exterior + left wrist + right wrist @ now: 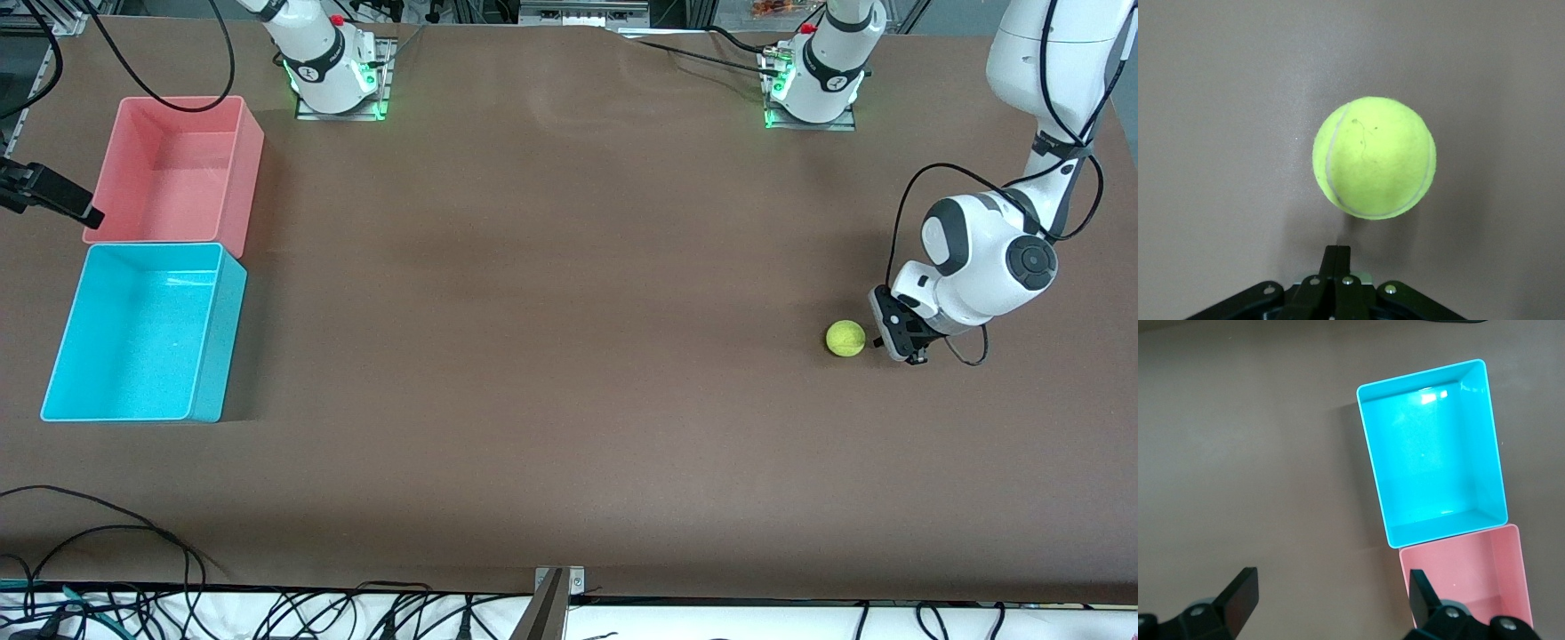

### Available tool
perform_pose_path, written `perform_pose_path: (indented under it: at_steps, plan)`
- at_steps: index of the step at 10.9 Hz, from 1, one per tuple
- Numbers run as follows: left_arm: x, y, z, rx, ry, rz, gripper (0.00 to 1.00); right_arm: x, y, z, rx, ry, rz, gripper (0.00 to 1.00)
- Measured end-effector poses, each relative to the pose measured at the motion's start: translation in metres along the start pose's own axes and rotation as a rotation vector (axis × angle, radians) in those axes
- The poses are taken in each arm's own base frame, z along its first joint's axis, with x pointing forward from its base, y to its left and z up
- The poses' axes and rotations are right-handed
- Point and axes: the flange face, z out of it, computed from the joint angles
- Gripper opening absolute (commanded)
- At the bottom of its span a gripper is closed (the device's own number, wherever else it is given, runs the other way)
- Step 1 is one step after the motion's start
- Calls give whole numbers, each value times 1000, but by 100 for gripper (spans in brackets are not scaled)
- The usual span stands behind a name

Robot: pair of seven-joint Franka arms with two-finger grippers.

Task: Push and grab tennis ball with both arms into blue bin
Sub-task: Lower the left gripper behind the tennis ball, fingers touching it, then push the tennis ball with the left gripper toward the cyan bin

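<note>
The yellow-green tennis ball [845,339] [1373,157] rests on the brown table toward the left arm's end. My left gripper [882,341] [1338,257] is shut with nothing in it, low over the table right beside the ball; a narrow gap shows between its tips and the ball. The cyan-blue bin [133,338] [1431,453] sits empty at the right arm's end of the table. My right gripper [84,212] [1331,583] hangs open and empty over the table by the pink bin's outer wall, well above the bins.
A pink bin [178,169] [1471,573] of the same size stands empty against the blue bin, farther from the front camera. Bare brown tabletop stretches between the ball and the bins. Cables lie along the table's front edge [107,533].
</note>
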Motion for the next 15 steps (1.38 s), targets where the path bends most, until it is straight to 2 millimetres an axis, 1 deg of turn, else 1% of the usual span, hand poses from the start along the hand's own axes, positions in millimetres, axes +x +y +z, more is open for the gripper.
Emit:
perform_pose_path:
  at_steps: [2,7,11,12,13,14,15]
  plan:
    - [0,0,2,4,2,-6,0,0,0,0,0,0,0,100]
    - [11,6,12,-16,4,-8,0,0,0,0,0,-1,-1,100]
    - [13,9,16,-25,3,-9,0,0,0,0,0,-1,0,100]
    - [17,10,16,-26,4,-43,0,0,0,0,0,-1,-1,100]
    - [29,11,16,-25,9,-92,0,0,0,0,0,-1,-1,100]
    - [57,15,16,-27,22,-160,0,0,-1,0,0,-1,-1,100]
    - [104,23,14,-30,46,-251,0,0,-1,0,0,-1,-1,100]
